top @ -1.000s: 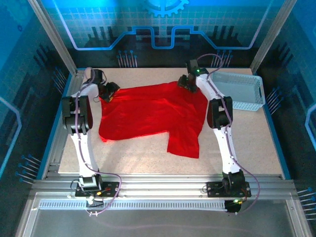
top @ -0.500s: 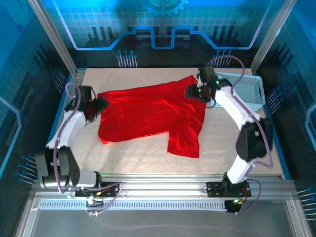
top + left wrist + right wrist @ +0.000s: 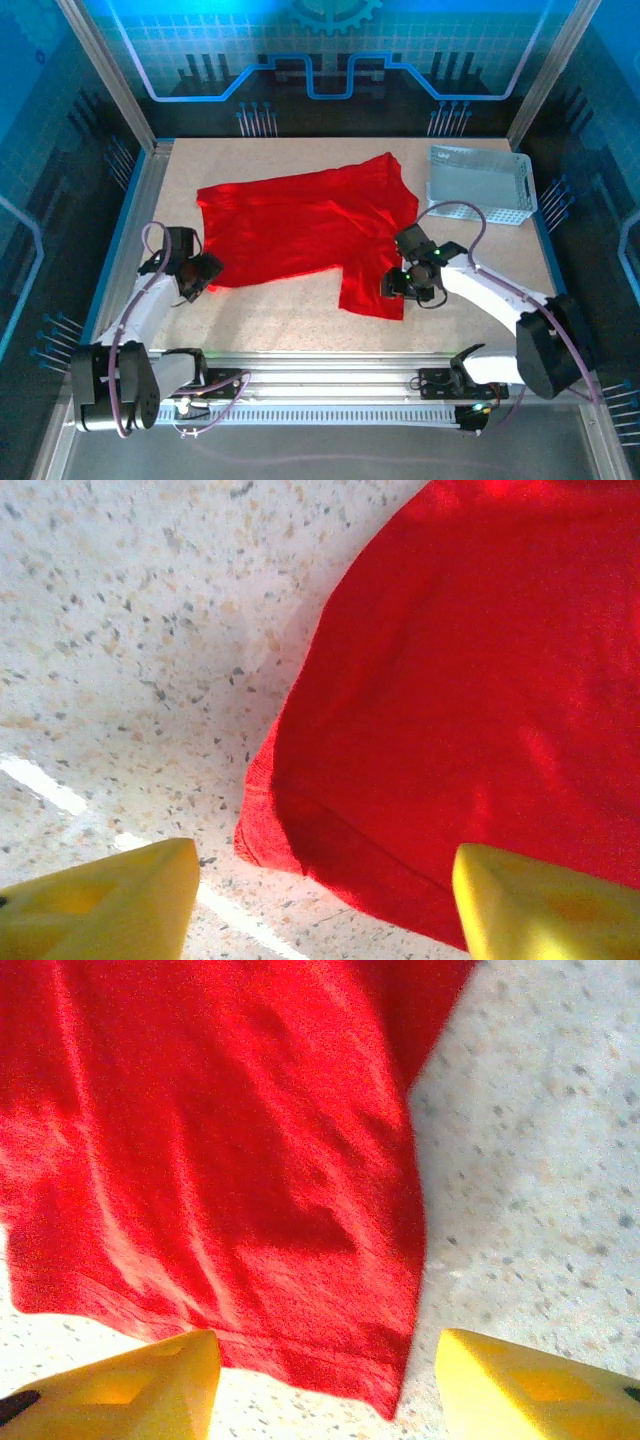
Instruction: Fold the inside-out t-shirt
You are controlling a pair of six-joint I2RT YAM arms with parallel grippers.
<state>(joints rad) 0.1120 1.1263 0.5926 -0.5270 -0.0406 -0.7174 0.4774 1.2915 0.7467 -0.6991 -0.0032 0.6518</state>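
Top external: looked down from behind the near edge, over the whole surface (image 3: 300, 310).
Left wrist: close, facing down on the t-shirt (image 3: 480, 680) at its near-left corner.
Right wrist: close above its near hem; top view shared both spots.

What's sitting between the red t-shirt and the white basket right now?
Nothing: the top view shows just a narrow strip of bare table between the t-shirt and the basket.
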